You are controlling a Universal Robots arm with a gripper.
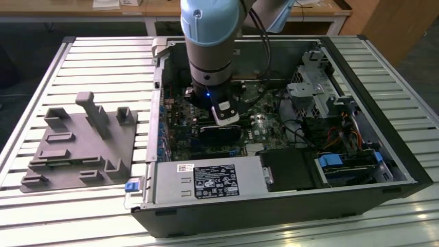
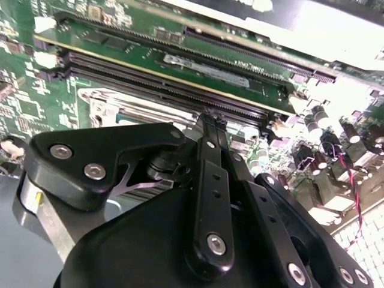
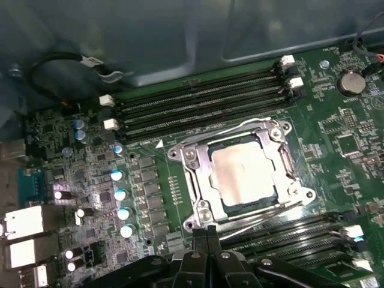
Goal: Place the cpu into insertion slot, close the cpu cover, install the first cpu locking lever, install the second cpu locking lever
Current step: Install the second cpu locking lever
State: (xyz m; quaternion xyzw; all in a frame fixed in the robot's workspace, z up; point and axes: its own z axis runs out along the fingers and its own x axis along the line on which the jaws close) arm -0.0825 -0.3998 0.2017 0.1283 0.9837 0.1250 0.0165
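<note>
In the first wrist view the cpu (image 3: pixel 243 171) lies flat in the insertion slot (image 3: pixel 180 153), its dull silvery top showing through the window of the cpu cover (image 3: pixel 203 175). The cover lies down flat over it. One thin wire lever (image 3: pixel 264 217) runs along the socket's side nearest my gripper (image 3: pixel 207 233); another (image 3: pixel 222 129) follows the opposite side. My gripper's fingers are shut together, tips just off the socket's edge, close to the end of the nearer lever; contact cannot be told. In the exterior view my gripper (image 1: pixel 226 119) reaches down into the open case, over the green board.
Long black memory slots (image 3: pixel 204 99) flank the socket on two sides. Capacitors (image 3: pixel 120 195) stand beside it. The exterior view shows the silvery power-supply box (image 1: pixel 213 181) at the case front, a drive cage (image 1: pixel 312 95) with cables on the right, and a grey fixture (image 1: pixel 75 146) outside the case.
</note>
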